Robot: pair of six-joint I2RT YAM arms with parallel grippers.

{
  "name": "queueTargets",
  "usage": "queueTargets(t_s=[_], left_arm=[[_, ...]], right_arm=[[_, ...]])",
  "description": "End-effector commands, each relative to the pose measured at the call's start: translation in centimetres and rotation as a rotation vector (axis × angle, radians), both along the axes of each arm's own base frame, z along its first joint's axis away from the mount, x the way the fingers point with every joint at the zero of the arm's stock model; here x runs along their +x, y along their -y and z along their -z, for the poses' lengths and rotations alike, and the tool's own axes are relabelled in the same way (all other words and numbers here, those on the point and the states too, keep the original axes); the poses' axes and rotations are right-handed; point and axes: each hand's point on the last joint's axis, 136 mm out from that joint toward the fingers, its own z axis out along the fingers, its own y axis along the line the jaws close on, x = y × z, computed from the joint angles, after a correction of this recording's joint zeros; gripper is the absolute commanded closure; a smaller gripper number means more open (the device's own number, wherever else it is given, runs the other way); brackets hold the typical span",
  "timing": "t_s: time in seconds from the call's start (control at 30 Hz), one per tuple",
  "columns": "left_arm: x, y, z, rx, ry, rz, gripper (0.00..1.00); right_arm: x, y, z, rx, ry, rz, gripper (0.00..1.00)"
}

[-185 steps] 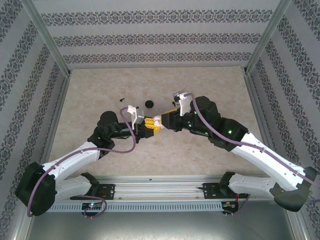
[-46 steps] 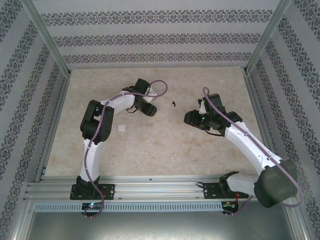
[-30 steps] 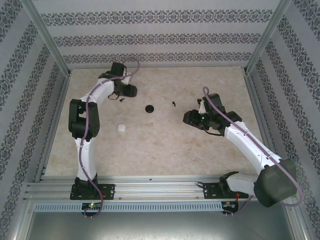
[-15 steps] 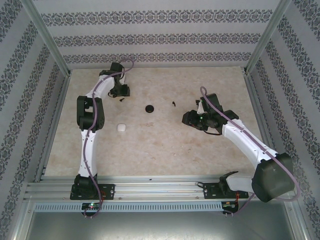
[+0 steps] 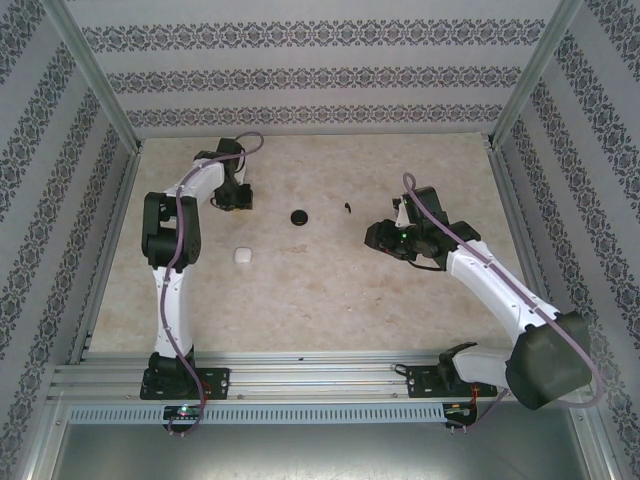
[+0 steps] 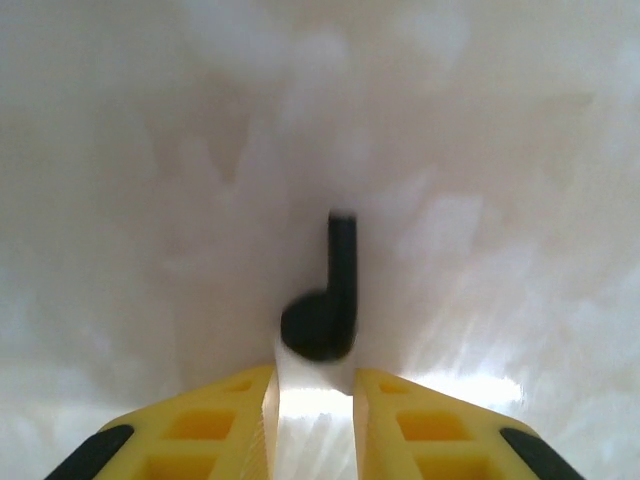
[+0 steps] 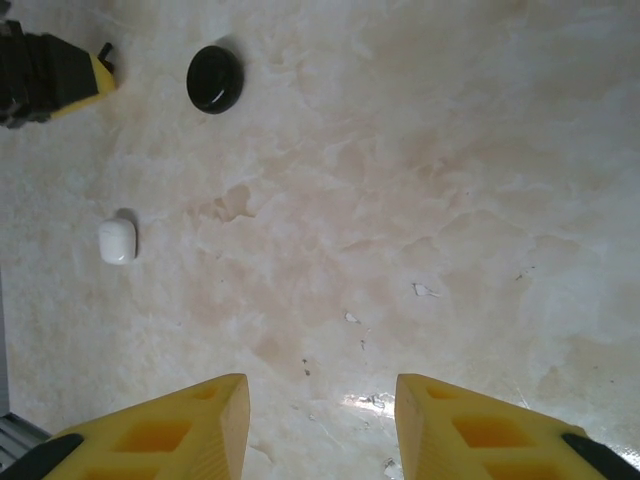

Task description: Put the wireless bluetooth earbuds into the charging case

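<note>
Left wrist view, black earbud (image 6: 328,305) lying just ahead of left claw (image 6: 315,395), claw narrowly parted

no text, label, brand, number or sign can be read on anything

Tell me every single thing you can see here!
case: one, white, left of the table's middle.
earbud: one, black, back left.
second earbud: one, tiny, black, right of the disc; too small to be sure.
disc: one, black, round, back middle.
table: one, beige marble look.
walls: patterned grey and white, on three sides.
left gripper: yellow fingers, slightly apart, back-left earbud just ahead of its tips.
right gripper: yellow fingers, open, empty, over the right side.
</note>
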Motion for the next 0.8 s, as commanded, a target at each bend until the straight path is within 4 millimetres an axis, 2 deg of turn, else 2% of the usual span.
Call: queueTargets(t_s=[0.0, 0.13, 0.23, 0.33, 0.53, 0.77], left_arm=[[-1.4, 1.7, -1.3, -0.037, 0.020, 0.011, 0.76], [-3.0, 2.9, -1.4, -0.040, 0.028, 0.049, 0.77], [-3.1, 2.1, -1.9, 0.001, 0.053, 0.038, 0.72], [-2.2, 1.2, -2.6, 0.028, 0.075, 0.024, 0.67], [0.7, -0.1, -3.3, 0.036, 0.087, -0.007, 0.66], [3.6, -0.4, -2.8, 0.053, 0.070, 0.014, 0.65]], right_arm=[[-0.8, -0.4, -0.6, 0.020, 0.008, -0.009, 0.58], [-1.3, -0.3, -0.9, 0.024, 0.018, -0.010, 0.58], [-1.7, -0.3, -1.1, 0.024, 0.017, -0.015, 0.58], [-2.1, 0.0, -1.2, 0.016, 0.021, -0.016, 0.57], [-2.3, 0.3, -1.1, 0.002, 0.023, -0.008, 0.58], [-1.8, 0.2, -0.6, -0.004, 0.013, -0.005, 0.57]])
